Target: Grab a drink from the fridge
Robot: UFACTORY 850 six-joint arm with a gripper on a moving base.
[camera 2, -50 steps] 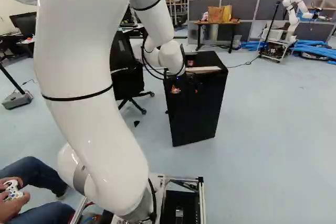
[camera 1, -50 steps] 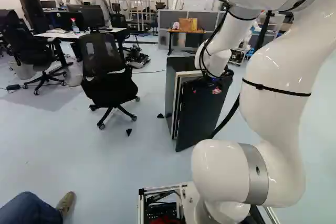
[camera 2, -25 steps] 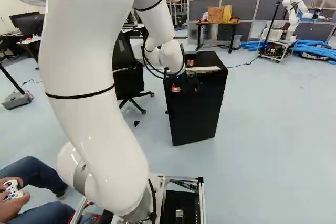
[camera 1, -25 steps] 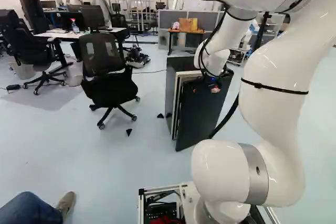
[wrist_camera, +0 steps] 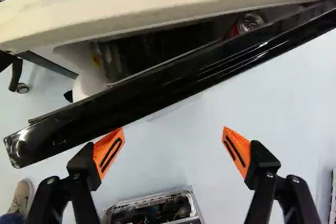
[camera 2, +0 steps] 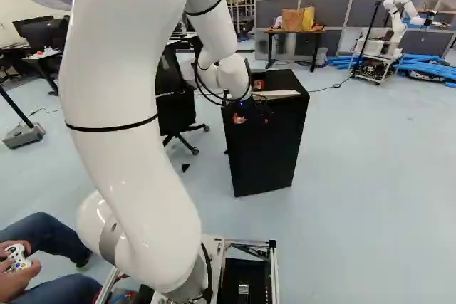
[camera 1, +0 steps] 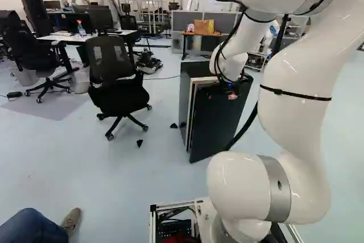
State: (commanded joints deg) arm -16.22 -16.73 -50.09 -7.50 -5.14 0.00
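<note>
Gripper fingers spread apart. Black fridge stands with its glossy door ajar, a silver-topped red can inside

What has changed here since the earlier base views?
The white robot arm has shifted slightly, leftward in the left base view and rightward in the right. The black fridge door appears to have swung slightly toward the dark fridge body. The black mesh chair and moving base stayed. The black gripper holds nothing now.
</note>
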